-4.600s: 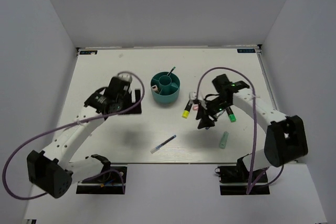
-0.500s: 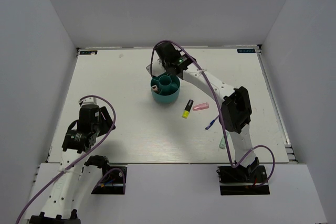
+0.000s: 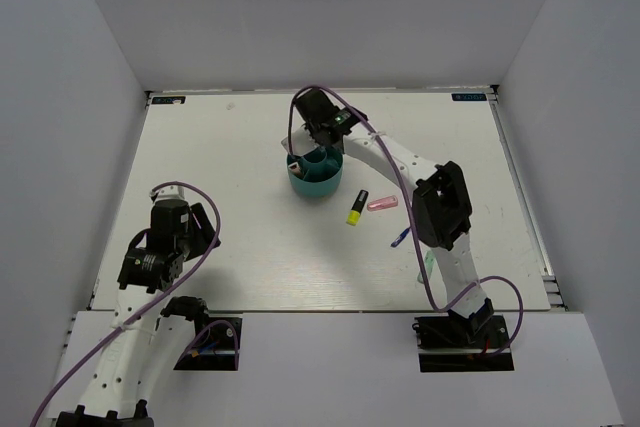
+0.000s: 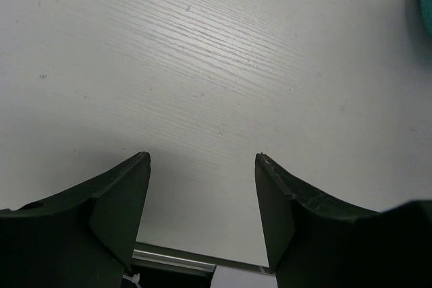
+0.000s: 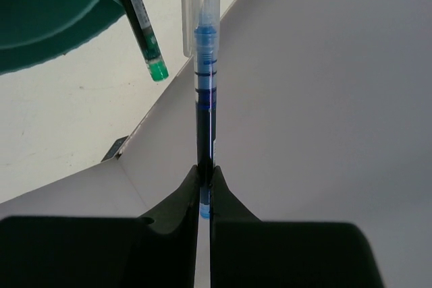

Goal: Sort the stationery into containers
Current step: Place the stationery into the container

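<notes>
From where I stand, the right arm reaches far across the surface point(image 3: 220, 147) to the teal organiser point(image 3: 318, 190), its wrist hanging over the organiser's far-left rim. The right tool point(image 5: 204, 170) is clenched on a blue pen point(image 5: 204, 99). The 2 fingers pinch the dark shaft near one end, and the rest of the pen runs straight out ahead of them, its clear part and clip farthest away. In the wrist view the pen sits just beside the organiser's edge; I cannot tell whether its far end is inside a compartment.

A green marker point(image 5: 138, 18) already leans out of the organiser at a tilt, its green end poking past the rim. A small pale piece point(image 3: 295, 165) lies in the left-hand compartment.

Loose on the surface, just right of the organiser, lie 3 things: a yellow highlighter point(image 3: 356, 207) with a black cap, a pink piece point(image 3: 382, 203) close beside it, and a second blue pen point(image 3: 401, 238) a little nearer the arm bases, right by the right arm.

The left arm is folded back near its base, well apart from all of this. The left tool point(image 4: 202, 160) is released — fingers spread wide over bare surface, grasping nothing.
</notes>
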Controlling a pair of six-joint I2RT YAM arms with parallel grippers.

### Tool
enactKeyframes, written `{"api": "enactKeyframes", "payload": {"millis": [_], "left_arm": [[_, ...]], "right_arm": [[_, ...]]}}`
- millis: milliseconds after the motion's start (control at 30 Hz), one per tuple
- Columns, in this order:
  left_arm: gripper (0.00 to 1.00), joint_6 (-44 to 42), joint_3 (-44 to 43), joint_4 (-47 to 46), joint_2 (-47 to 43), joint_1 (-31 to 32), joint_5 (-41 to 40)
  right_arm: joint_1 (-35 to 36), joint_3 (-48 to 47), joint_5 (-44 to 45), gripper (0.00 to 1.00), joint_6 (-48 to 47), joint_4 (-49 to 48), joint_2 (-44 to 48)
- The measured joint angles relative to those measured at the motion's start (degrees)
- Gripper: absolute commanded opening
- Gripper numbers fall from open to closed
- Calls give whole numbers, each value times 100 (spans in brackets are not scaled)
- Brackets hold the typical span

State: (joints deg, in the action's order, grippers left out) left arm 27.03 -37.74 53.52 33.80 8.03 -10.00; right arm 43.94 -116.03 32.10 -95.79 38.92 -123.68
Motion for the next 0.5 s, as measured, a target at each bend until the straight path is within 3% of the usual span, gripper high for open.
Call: {"api": "enactKeyframes", "payload": {"millis": [500], "left_arm": [[74,0,0,0,-28,0,7]], "right_arm": [[59,426,-271,0,-13,-4,-39]]}}
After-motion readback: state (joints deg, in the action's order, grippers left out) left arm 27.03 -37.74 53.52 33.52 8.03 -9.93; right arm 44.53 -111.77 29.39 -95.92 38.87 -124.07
